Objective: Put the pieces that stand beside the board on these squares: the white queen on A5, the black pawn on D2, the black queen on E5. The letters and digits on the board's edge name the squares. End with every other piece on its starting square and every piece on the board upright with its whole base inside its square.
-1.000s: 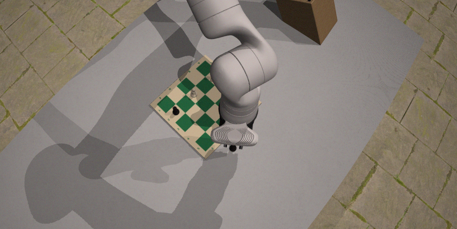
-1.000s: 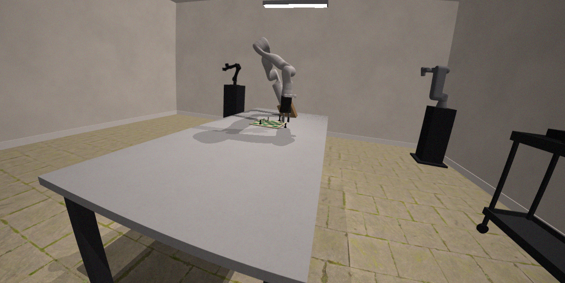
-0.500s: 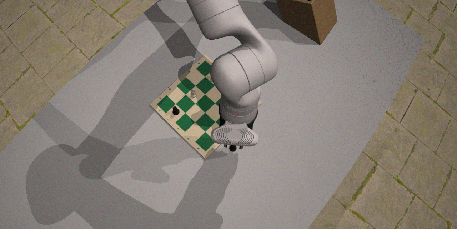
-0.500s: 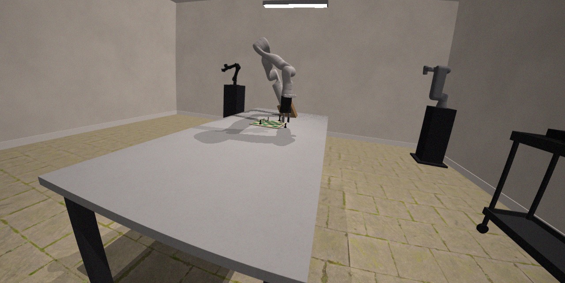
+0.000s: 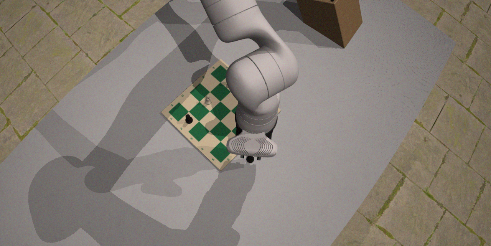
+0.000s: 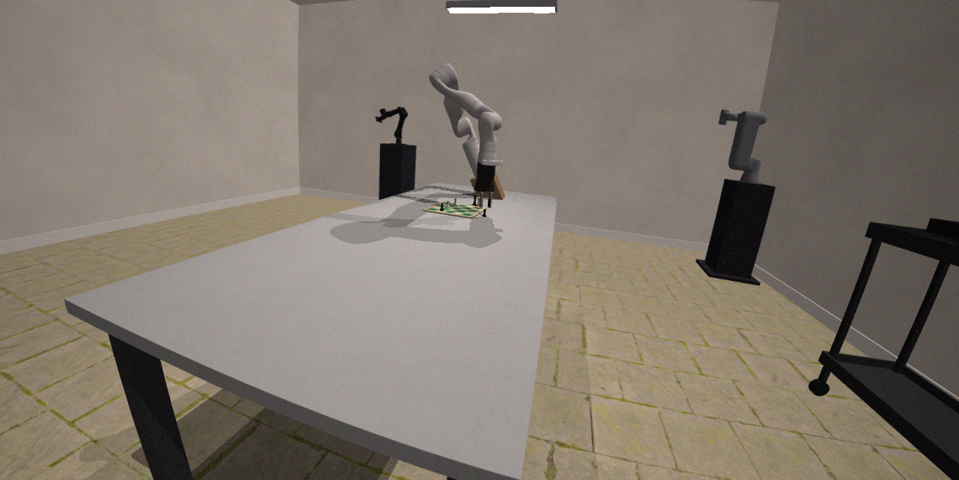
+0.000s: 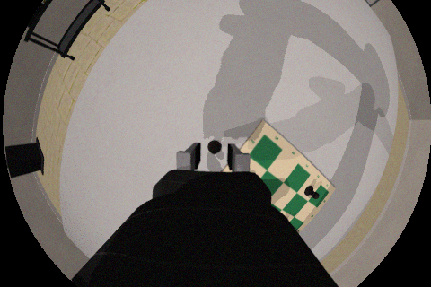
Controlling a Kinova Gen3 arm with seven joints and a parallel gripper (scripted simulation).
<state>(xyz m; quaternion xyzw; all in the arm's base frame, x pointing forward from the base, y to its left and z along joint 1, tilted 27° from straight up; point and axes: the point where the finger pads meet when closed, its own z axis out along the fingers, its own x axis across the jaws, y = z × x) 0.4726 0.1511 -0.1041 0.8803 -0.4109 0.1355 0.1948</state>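
So the top view has the arm (image 5: 279,60) (image 6: 474,103) parked right over a chunk of the board (image 5: 190,140) (image 6: 447,213) (image 7: 299,157), A5 included, so I can't tell you what's on that square. E5 and D2 do show there, and both are bare. You also get a pale piece (image 5: 207,100) on C2 and a black piece (image 5: 188,119) (image 6: 441,207) (image 7: 311,192) standing on E2.

The gripper (image 5: 250,157) (image 6: 485,204) (image 7: 214,152) is spread open, not pinching anything. In the wrist view, a round black head (image 5: 249,159) (image 6: 484,213) (image 7: 215,147) shows between the fingers with room on both sides. From above you only get that dot off the E5 corner; the exterior view is the one showing it's a whole upright piece on the table (image 5: 343,107) (image 6: 375,316) (image 7: 135,99), beside the board. Pawn or queen? Too small for me to say.

Exterior also gives you another dark piece (image 6: 474,200) near the far side of the board, which the other two views don't show. Can't tell its type or square, and I can't pick out the white queen anywhere. The wooden block (image 5: 348,17) (image 6: 498,187) under the arm looks way clearer from the top.
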